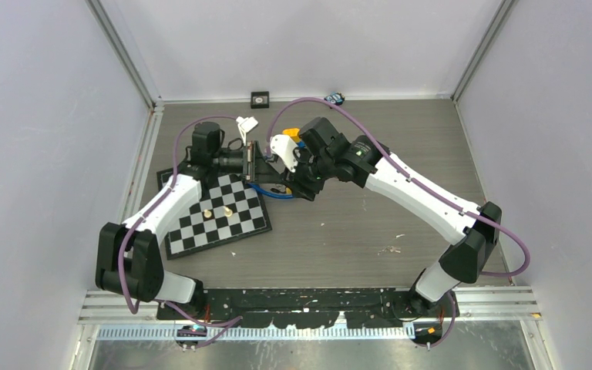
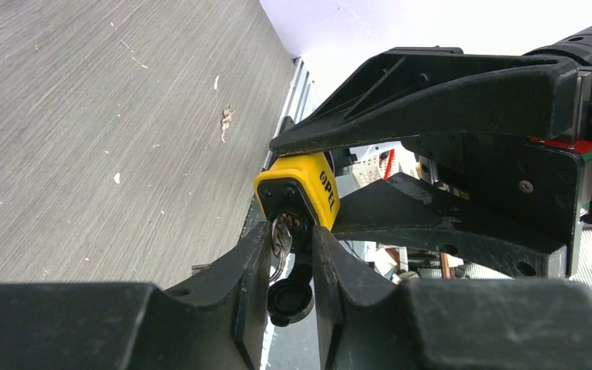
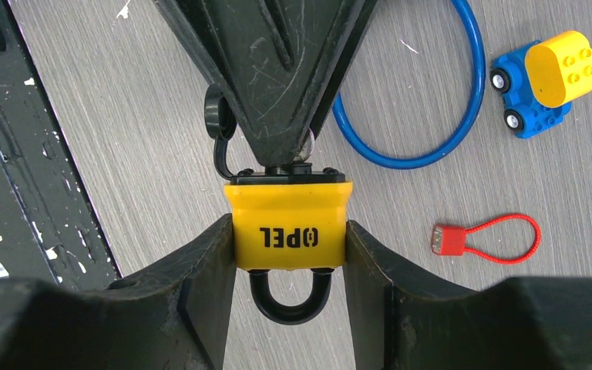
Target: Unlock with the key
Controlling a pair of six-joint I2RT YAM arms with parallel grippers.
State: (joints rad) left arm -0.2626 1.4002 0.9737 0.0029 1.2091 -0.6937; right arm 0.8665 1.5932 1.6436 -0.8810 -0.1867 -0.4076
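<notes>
We are pinching the yellow padlock (image 3: pixel 289 223) by its sides between our right fingers (image 3: pixel 208 270), holding it above the counter (image 3: pixel 123 116) with the shackle pointing at 6 o'clock in the right wrist view. Our left fingers (image 2: pixel 250 262) are closing on the head of the key (image 2: pixel 280 237), which is sitting in the keyhole at the lock's 12 o'clock end. From the lock, a blue ring (image 3: pixel 408 163) is lying at 1 o'clock, a toy car (image 3: pixel 543 85) at 2 o'clock and a red seal (image 3: pixel 486 237) at 3 o'clock.
</notes>
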